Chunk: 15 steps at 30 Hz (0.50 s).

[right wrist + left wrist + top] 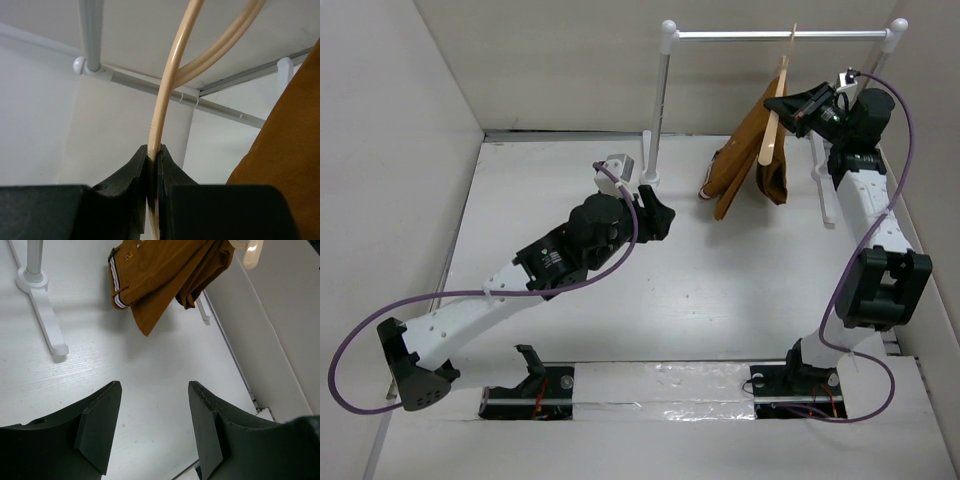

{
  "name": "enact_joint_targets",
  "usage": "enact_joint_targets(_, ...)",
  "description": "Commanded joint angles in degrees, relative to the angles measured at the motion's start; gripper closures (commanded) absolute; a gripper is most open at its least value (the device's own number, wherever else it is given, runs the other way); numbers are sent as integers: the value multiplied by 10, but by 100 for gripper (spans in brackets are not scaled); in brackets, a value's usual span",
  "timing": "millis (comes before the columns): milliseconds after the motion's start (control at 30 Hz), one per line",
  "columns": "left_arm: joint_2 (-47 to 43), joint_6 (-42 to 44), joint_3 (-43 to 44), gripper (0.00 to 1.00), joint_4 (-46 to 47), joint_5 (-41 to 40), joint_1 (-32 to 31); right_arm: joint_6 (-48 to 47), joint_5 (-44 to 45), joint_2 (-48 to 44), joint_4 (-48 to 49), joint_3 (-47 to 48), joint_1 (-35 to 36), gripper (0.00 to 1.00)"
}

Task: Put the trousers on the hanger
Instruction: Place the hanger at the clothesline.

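The rust-brown trousers hang folded over the pale beige hanger, whose hook is up at the metal rail. My right gripper is shut on the hanger's shoulder; in the right wrist view the beige bar runs up from between the closed jaws, with trouser cloth at the right. My left gripper is open and empty over the table, left of the trousers. Its wrist view shows the trousers with the white-striped waistband hanging ahead of the gripper.
The white-and-metal rail stand has its left post and foot close by my left gripper, and its right post behind my right arm. White walls enclose the table at left, back and right.
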Motion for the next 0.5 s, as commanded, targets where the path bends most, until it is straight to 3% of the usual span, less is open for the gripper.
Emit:
enact_joint_targets(0, -11, 14, -16, 47, 33, 15, 13, 8, -18, -15, 165, 56, -7, 100)
enact_joint_targets(333, 22, 34, 3, 47, 47, 49, 53, -5, -21, -26, 160, -7, -48, 100)
enact_joint_targets(367, 24, 35, 6, 47, 47, 50, 53, -11, -24, -26, 150, -8, -48, 96)
enact_joint_targets(400, 28, 35, 8, 47, 47, 50, 53, -27, -26, -30, 130, -11, -54, 77)
enact_joint_targets(467, 36, 34, 16, 46, 47, 53, 59, -64, -28, -35, 79, -15, -54, 55)
